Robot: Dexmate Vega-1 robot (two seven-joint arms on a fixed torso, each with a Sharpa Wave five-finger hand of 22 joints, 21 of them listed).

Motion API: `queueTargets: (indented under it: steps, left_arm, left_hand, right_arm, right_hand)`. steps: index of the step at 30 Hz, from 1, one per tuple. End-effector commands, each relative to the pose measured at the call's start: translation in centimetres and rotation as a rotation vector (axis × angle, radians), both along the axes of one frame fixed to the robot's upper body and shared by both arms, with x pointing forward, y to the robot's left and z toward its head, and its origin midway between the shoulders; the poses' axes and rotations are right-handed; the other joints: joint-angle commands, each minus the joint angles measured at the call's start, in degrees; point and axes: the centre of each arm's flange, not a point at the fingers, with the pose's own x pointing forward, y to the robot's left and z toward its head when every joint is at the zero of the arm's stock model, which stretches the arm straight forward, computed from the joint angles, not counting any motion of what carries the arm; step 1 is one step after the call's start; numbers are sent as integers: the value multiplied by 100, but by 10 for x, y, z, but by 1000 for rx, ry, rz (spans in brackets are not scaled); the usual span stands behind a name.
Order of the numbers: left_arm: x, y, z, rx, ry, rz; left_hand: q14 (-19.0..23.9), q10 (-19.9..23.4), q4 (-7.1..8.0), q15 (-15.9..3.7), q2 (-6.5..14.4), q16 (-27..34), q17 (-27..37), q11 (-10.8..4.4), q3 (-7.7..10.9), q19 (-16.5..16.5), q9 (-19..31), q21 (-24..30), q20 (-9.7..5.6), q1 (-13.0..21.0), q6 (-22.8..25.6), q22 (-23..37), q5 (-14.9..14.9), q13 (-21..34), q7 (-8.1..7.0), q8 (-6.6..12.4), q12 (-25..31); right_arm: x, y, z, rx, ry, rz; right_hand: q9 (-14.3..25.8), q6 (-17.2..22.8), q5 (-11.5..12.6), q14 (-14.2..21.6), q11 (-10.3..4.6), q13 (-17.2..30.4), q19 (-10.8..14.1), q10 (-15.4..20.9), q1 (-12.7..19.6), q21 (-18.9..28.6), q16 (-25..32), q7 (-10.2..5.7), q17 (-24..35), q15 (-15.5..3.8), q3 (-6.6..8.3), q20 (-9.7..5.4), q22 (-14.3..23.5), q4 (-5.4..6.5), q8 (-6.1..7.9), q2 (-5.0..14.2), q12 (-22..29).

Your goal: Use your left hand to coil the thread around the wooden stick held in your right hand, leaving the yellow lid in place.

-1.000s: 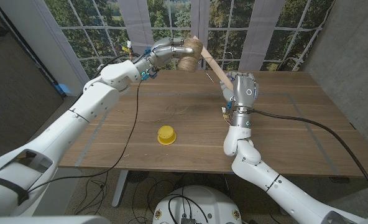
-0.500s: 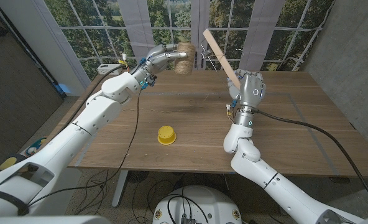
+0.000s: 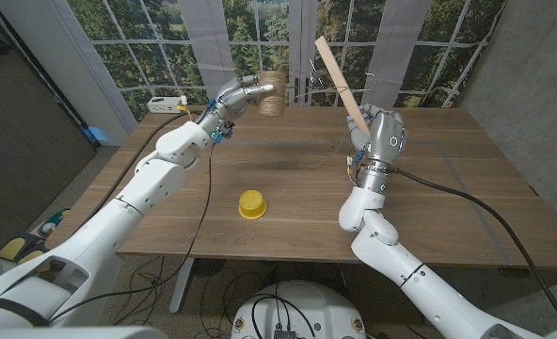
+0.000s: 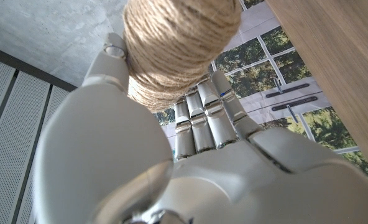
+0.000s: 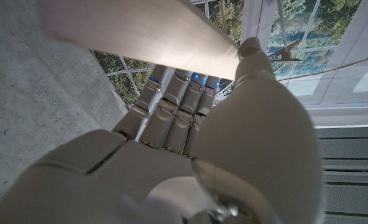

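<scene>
**Holding twine spool and stick aloft over the table's far edge**

Gripping a fat spool of tan jute twine (image 3: 272, 92), the left hand (image 3: 239, 97) sits at the upper middle of the head view; the left wrist view shows its fingers (image 4: 202, 121) curled close together against the coil. Right of centre, the right hand (image 3: 378, 134) clasps the lower end of a flat pale wooden stick (image 3: 342, 72), which slants up toward the windows, fingers wrapped round it. A thin strand appears to run between spool and stick, though it is too faint to trace. The small round yellow lid (image 3: 251, 203) lies on the wooden table (image 3: 448, 198) at lower centre, well apart from both hands.

Twine is likely light, soft and limp, so it needs tension; holding the spool by its body seems best. The stick looks stiff and light.
</scene>
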Motion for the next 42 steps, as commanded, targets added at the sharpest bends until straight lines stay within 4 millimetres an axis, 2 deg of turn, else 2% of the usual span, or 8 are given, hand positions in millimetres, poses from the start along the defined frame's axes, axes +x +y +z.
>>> queueTargets:
  steps: [1, 8, 20, 31, 35, 42]
  left_arm:
    - [19, 10, -10, -113, 29, 5]
    - [31, 14, -8, -146, 53, -23]
    - [41, 22, -8, -211, 104, -58]
    - [40, 36, 2, -227, 108, -19]
    - [40, 40, 8, -231, 111, -9]
    - [43, 38, 15, -220, 128, -23]
  left_hand:
    - [-420, 1089, 529, -921, 1470, 23, 24, -1044, 607, -6, 1104, -7, -16, 854, 975, 0, 8, 1955, -694, 581, -27]
    - [-425, 1080, 524, -916, 1455, 20, 49, -1041, 621, -12, 1080, -11, -20, 832, 987, 2, 0, 1953, -705, 587, -46]
    - [-435, 1086, 517, -925, 1445, 1, 74, -1049, 658, -17, 1064, -15, -18, 797, 968, 3, -6, 1956, -705, 597, -69]
    - [-427, 1098, 510, -925, 1439, -6, 100, -1064, 685, -30, 1055, -21, -19, 765, 970, 4, -11, 1952, -715, 616, -89]
    - [-434, 1088, 504, -929, 1439, -12, 107, -1060, 695, -36, 1044, -23, -14, 761, 972, 5, -12, 1966, -730, 617, -91]
    - [-442, 1093, 511, -925, 1435, -27, 115, -1057, 708, -44, 1041, -26, -9, 728, 962, 5, -16, 1967, -718, 626, -103]
  right_arm:
    - [-14, -14, 7, -18, -30, 204]
    - [-21, -10, 12, -104, -46, 276]
    - [-32, -7, 12, -191, -65, 323]
    - [-38, -9, 4, -248, -42, 317]
    - [-43, -8, 0, -279, -42, 308]
    - [-54, -1, -5, -328, -55, 306]
  right_hand:
    - [40, 177, 22, 4, 11, 14, -37, 46, 1111, 39, -24, -125, 33, -160, 16, -637, 3, 36, -15, 1150, 10]
    - [43, 176, 20, -5, 23, 37, -58, 24, 1102, 57, -46, -124, 43, -153, 6, -655, 2, 49, -23, 1151, 3]
    - [31, 175, 21, -34, 8, 48, -75, 15, 1112, 92, -96, -149, 52, -165, -1, -684, -1, 53, -45, 1150, -17]
    - [29, 186, 18, -77, -55, 74, -110, 5, 1077, 111, -155, -189, 50, -154, -34, -729, -5, 83, -55, 1131, -27]
    - [18, 209, 19, -87, -93, 90, -115, 0, 1083, 120, -173, -250, 51, -170, -41, -752, -7, 79, -56, 1120, -28]
    - [2, 208, 23, -101, -89, 94, -129, -3, 1090, 133, -203, -257, 53, -175, -54, -773, -9, 79, -74, 1112, -41]
